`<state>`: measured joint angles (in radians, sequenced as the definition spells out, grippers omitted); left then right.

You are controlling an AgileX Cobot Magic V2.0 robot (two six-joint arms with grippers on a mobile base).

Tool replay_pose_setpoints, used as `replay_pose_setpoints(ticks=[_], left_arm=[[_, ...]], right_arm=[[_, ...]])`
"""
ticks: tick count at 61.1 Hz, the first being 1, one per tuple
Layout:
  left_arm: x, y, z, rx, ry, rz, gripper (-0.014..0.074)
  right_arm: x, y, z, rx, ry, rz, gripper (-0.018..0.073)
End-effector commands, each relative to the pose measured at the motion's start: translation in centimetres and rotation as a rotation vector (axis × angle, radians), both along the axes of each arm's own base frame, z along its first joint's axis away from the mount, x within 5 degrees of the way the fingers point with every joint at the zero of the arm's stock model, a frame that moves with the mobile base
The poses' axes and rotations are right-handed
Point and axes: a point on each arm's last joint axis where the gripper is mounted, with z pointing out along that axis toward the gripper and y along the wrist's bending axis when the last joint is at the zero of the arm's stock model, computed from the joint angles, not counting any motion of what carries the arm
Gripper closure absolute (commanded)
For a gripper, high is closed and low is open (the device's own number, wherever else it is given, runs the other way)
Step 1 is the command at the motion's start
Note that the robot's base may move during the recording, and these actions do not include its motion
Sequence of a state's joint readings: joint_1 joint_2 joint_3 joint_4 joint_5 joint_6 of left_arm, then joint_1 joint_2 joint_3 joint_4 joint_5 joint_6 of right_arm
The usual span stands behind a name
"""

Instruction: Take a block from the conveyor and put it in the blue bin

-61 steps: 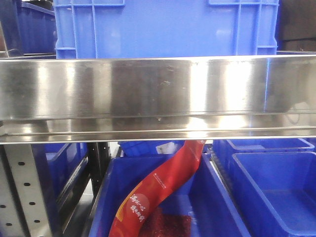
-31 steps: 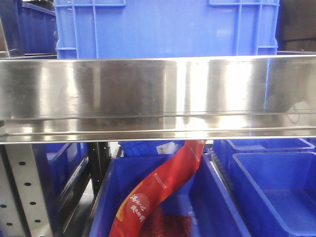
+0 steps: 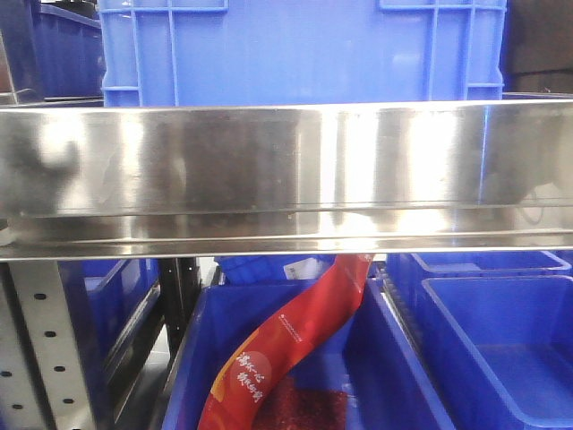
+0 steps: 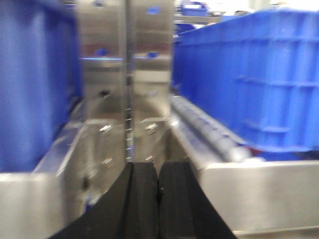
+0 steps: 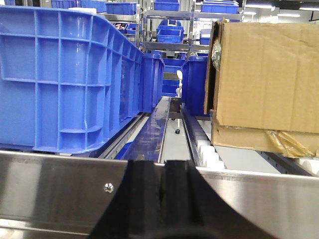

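steel shelving and blue crates point(image 3: 304, 49) fill every view; the conveyor shows but the block does not, so which arm is nearer cannot be told. left gripper point(image 4: 158, 199) and right gripper point(image 5: 163, 199) are both pressed together, empty.

Left gripper point(image 4: 158, 186): two matte black fingers point(image 4: 142, 199), flat-faced, widening toward the base. Right gripper point(image 5: 162, 186): same plain black fingers point(image 5: 144, 199), smooth, no markings visible.
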<state>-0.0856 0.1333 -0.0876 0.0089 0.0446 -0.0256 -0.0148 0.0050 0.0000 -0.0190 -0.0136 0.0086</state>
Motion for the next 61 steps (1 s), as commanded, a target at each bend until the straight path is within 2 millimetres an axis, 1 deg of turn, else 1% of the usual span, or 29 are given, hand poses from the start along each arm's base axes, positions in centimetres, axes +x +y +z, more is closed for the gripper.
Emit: replay_pose_setpoints(ticks=[1, 8, 13, 16, 61], left_arm=[[-0.23, 0.22, -0.84, 0.0, -0.011, 0.031, 0.0707], [-0.57, 0.4, -1.65, -0.007, -0.067, 0.059, 0.0707], [-1.01, 0.51, -1.09, -0.022, -0.163, 0.076, 0.0707], [-0.96, 0.55, -1.6, -0.03, -0.107, 0.082, 0.0707], [-0.99, 0.59, -1.37, -0.047, -0.132, 0.087, 0.0707]], right_arm=[[-0.07, -0.01, 0.23, -0.006, -0.027, -0.002, 0.0721], [-0.07, -0.01, 0.23, -0.006, -0.027, -0.002, 0.0721], [-0.07, -0.01, 0.23, -0.006, -0.027, -0.002, 0.0721], [-0.07, -0.01, 0.23, -0.006, -0.027, -0.002, 0.0721], [-0.07, -0.01, 0.25, -0.006, -0.03, -0.002, 0.0721]])
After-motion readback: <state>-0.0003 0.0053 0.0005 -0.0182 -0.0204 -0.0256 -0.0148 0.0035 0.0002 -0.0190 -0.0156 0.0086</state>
